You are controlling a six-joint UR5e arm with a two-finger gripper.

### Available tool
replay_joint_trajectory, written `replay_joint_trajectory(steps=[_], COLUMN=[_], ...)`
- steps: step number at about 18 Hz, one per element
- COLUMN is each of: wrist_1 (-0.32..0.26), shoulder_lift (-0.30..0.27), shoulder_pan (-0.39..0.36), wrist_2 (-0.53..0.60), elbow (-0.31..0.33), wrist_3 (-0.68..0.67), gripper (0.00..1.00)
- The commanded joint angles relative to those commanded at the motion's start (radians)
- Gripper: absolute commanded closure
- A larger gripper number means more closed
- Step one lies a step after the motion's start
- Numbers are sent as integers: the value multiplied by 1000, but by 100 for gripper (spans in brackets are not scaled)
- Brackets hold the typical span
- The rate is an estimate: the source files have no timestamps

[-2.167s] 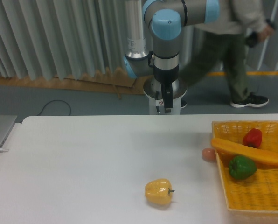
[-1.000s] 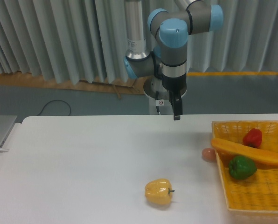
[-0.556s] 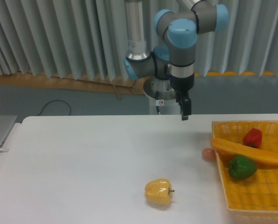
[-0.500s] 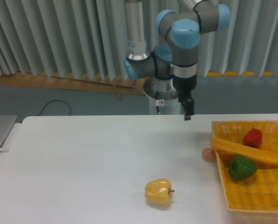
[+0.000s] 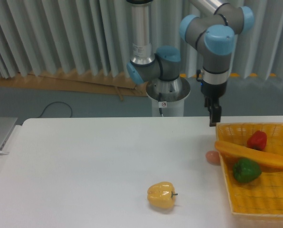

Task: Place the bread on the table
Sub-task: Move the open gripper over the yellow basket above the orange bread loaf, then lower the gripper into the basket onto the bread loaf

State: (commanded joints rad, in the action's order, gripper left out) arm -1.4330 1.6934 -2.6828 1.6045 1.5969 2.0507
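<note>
The bread (image 5: 253, 154), a long orange-golden loaf, lies slantwise across the yellow woven basket (image 5: 269, 202) at the right, its left end resting on the basket's left rim. My gripper (image 5: 212, 115) hangs above the white table (image 5: 84, 166) just left of the basket's far left corner, up and to the left of the bread and apart from it. Seen edge-on, the dark fingers give no view of the gap between them. Nothing shows in them.
In the basket a red pepper (image 5: 257, 140) lies behind the bread and a green pepper (image 5: 246, 170) in front of it. A small pinkish ball (image 5: 212, 157) rests on the table against the basket's left side. A yellow pepper (image 5: 161, 195) sits near the front edge.
The arm has swung steadily to the right, carrying the gripper from mid-table to the basket's far left corner. A person who walked behind has left the view. The bread has not moved.
</note>
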Motion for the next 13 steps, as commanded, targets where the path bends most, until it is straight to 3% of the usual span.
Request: replay_joint_trajectory(steps=[2,6,13], wrist_1=[45,81,152], shoulder_lift=[25,77,150], shoulder_pan=[-40,-78,-80], wrist_2=[-3,-5,-3], elbow=[0,-2,-11], wrist_3=[81,268,276], gripper=[0,0,0])
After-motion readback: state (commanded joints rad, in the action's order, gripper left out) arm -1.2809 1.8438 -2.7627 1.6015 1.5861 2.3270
